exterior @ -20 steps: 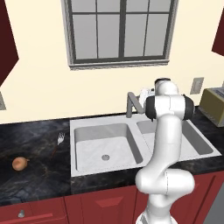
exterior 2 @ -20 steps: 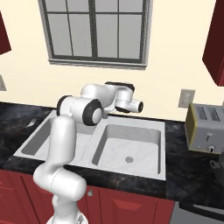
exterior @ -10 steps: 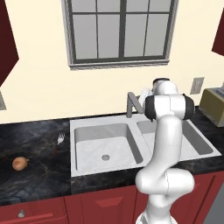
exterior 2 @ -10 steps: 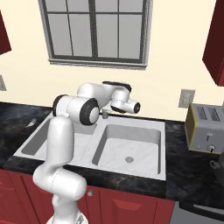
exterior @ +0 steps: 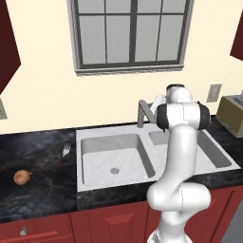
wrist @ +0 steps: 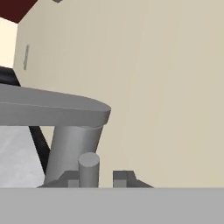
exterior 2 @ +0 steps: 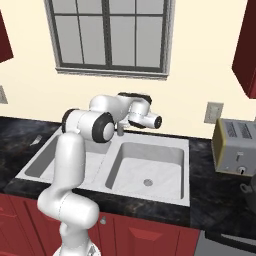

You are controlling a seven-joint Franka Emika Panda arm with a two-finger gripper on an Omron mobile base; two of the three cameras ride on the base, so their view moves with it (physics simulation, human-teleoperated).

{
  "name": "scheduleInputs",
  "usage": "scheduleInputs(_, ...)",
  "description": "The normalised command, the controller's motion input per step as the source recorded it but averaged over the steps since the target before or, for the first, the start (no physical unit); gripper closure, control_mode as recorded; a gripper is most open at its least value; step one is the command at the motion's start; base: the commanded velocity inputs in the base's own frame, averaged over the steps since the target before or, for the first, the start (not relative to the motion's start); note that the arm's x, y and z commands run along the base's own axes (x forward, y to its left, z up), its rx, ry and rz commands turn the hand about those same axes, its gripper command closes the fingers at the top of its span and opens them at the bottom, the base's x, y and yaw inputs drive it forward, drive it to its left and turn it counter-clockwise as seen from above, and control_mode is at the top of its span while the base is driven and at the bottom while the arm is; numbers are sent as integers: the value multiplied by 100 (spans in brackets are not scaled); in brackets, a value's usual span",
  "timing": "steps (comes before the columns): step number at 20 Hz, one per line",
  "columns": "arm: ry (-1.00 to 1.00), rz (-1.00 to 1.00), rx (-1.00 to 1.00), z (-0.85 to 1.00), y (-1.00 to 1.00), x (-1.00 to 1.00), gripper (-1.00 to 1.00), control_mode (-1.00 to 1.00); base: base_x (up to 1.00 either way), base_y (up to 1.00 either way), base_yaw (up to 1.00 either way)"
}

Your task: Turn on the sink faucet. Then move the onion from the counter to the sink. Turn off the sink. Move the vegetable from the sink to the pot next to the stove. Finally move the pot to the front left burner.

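Little has shifted over the last second: the white arm's hand has only nudged along behind the grey metal sink faucet (exterior: 144,113), just above centre of the left base view, while everything else stays put. In the hand view the two-finger gripper (wrist: 101,178) sits at the bottom edge, its grey tips a small gap apart, and a thin grey lever stub (wrist: 89,169) stands between them in front of the faucet post. Whether the jaws pinch that stub or merely flank it, one cannot tell.

No water shows running into the pale grey-white rectangular sink (exterior: 95,136), so the first step looks unfinished. That lever should be stiff, smooth metal on a pivot: best pushed near its free end, not squeezed, as slim pads could slide off.

Over at the lower left of the left base view, the small round tan-orange onion (exterior: 21,177) waits on the glossy black marble-like counter (exterior: 38,156), well apart from the basin. It looks light, firm and prone to rolling; take it across its widest middle.
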Motion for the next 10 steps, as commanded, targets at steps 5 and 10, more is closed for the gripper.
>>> scheduleInputs(5, 0, 0, 3, -20, -72, 2, 100, -100, 0, 0, 0)
scheduleInputs(10, 0, 0, 3, -28, -72, 1, 100, -100, 0, 0, 0)
